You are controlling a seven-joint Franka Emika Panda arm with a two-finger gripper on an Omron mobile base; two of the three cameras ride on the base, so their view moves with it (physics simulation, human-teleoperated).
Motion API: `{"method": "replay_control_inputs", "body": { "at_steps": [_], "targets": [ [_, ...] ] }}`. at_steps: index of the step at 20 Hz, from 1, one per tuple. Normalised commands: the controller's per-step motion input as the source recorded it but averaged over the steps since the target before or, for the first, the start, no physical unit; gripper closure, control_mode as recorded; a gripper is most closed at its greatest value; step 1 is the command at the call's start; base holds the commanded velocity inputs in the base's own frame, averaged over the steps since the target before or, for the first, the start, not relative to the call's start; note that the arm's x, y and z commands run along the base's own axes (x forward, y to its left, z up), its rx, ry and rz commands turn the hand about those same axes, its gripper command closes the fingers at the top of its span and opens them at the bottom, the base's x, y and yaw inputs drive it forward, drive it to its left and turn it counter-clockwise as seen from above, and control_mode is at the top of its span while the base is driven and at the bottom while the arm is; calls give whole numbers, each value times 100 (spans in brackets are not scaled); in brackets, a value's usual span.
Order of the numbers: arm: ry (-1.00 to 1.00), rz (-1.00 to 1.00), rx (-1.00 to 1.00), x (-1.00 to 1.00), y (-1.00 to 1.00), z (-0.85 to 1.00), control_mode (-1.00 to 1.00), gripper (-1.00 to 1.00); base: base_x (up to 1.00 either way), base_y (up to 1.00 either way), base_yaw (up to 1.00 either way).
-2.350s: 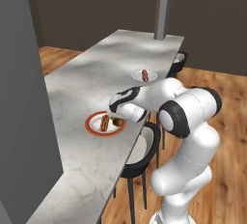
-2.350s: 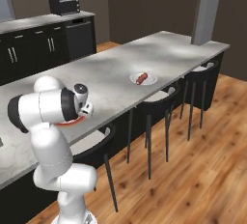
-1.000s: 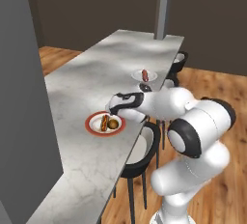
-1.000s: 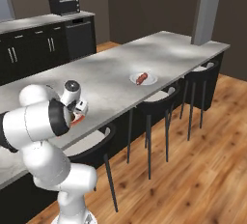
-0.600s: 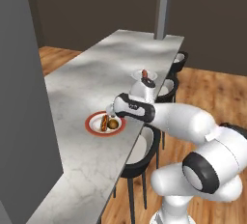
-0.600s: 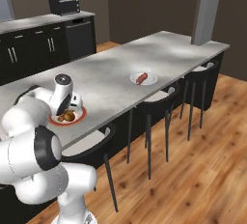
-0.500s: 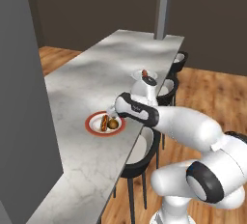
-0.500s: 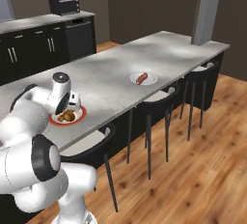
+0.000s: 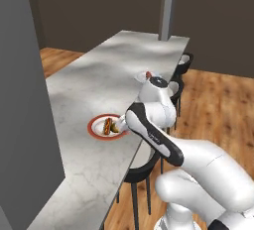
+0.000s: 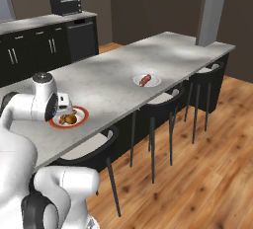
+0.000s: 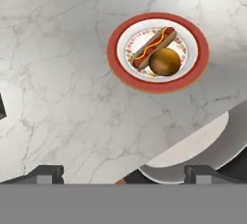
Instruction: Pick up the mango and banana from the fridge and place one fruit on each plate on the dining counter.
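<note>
Gripper (image 11: pixel 123 174) spread wide and empty, tips far apart at the bottom of the hand view, hanging above the dining counter (image 11: pixel 62 73) with nothing between the fingers; mango (image 11: pixel 165 62) lying on the red-rimmed plate (image 11: pixel 158 51), touching a hot dog (image 11: pixel 153 48) that shares the dish; mango looks delivered, so the step in hand appears to be leaving the plate and heading for the second fruit.

To do it well: lift straight up before swinging away, keeping fingers clear of the rim; round fruit rolls easily, so no brushing the dish; keep the elbow off the nearest stool (image 10: pixel 94 149) tucked under the counter edge.

Mango smooth, ball-shaped, orange-brown; hot dog straight, in a pale bun with a yellow stripe; plate glossy, patterned centre inside a broad red band; counter top pale marbled stone, grey-veined, with a black base.

Farther along, small white plate (image 10: pixel 147 80) carrying a reddish piece of food too small to name; banana not made out; beyond, a grey pillar (image 10: pixel 212 8) and dark cabinets (image 10: pixel 44 45).
</note>
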Motion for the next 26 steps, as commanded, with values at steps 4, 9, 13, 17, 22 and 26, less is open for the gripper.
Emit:
{"method": "replay_control_inputs", "body": {
  "at_steps": [4,9,13,17,22,26],
  "targets": [
    [-17,0,-3,-94,-14,0,-100,-100,0,0,0],
    [-1,0,-1,-85,-25,10,-100,-100,0,0,0],
    [0,0,0,-77,-28,13,-100,-100,0,0,0],
    [0,0,-2,-64,-16,9,-100,-100,0,0,0],
    [0,0,0,-5,-1,0,-100,-100,0,0,0],
    [0,0,0,0,0,0,100,-100,-12,0,2]
  ]
}}
